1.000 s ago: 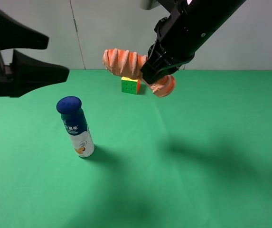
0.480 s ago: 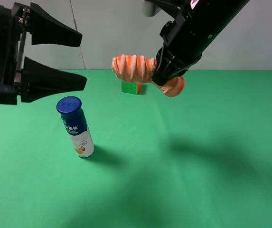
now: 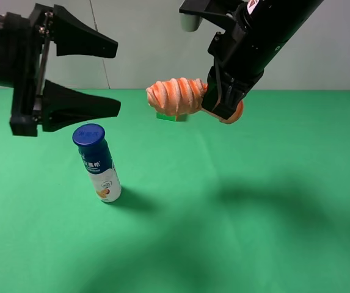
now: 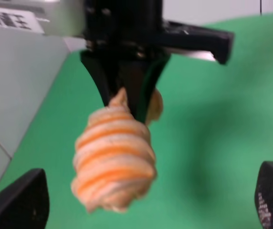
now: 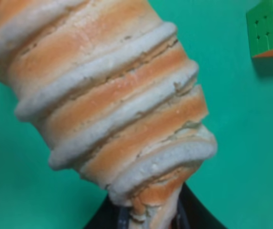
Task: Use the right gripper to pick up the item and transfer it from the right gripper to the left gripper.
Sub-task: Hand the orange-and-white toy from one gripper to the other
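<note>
a high camera looks down on a green table. the right gripper, a blocky all-black arm end reaching in from the upper right, hangs in the air over the far middle of the table. its short jaws are pinched on the item, a soft orange roll with cream spiral ribs. the grip sits close to one end of the roll. only a small orange stub shows to the right of the jaws, while most of the length sticks out roughly level to the left, touching nothing. this looks deliberate, since the bare long end is what the other arm needs to grasp.

the left gripper hovers at the far left at about the same height. its two long pointed fingers are spread wide, one above the other, with the tips aimed right toward the roll's free end. there is a clear gap between tips and roll, with no contact. in the left wrist view the roll points almost straight at the camera, between the two finger tips, so the line-up for the handover seems good.

just below the left gripper a blue-capped bottle stands upright on the near left of the table. a puzzle cube sits far back, mostly hidden behind the roll. the pickup looks done and the handover is not yet made.
</note>
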Controlling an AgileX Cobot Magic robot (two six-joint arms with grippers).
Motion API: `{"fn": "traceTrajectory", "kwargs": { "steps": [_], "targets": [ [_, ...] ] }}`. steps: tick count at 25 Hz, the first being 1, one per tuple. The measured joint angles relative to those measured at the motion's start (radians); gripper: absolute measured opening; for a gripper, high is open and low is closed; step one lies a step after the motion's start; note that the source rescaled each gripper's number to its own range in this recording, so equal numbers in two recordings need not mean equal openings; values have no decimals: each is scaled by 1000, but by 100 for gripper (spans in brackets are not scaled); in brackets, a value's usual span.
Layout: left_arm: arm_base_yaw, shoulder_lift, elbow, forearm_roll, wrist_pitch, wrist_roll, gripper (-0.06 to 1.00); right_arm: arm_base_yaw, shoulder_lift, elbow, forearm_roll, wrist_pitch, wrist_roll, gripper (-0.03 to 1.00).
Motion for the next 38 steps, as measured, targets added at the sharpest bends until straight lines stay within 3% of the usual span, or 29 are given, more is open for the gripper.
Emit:
{"fn": "traceTrajectory", "kwargs": {
  "steps": [3,8,16,23,32,38],
  "targets": [
    [0,41,0,-57,29,26,100,0,0,0,0,0,-2,2],
    [-28,91,0,-68,51,64,100,0,-18,0,7,0,-3,2],
    [-109,108,0,-84,-20,143,100,0,-51,0,42,-1,-5,2],
    [-110,108,0,-201,-67,219,100,0,-58,0,60,-1,-9,2],
    [-110,110,0,-214,-95,226,100,0,-58,0,72,-2,-13,2],
    [-110,194,0,-271,-94,247,100,0,-58,0,76,-2,-13,1]
  ]
}}
